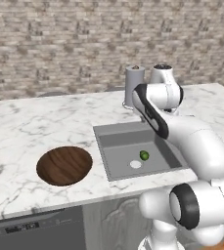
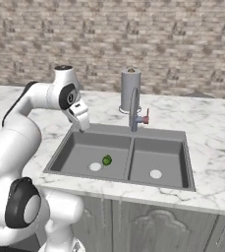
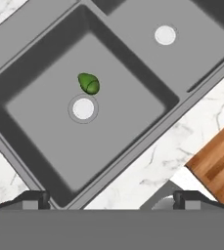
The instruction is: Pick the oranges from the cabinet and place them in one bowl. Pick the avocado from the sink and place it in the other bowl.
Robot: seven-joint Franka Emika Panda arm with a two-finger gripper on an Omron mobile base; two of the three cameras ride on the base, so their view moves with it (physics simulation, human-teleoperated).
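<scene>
The gripper (image 3: 111,197) is held spread and empty above the sink (image 3: 133,141), so that a descent can be made onto the avocado (image 3: 89,83) lying just beside the drain hole (image 3: 83,108).

A rendered kitchen is shown. A white marble tabletop (image 1: 30,127) is set with a grey double-basin sink (image 2: 148,138) and an arched faucet (image 2: 133,109). A brick wall (image 2: 133,39) is seen behind, and carved-front base cabinets (image 2: 153,224) below.
</scene>
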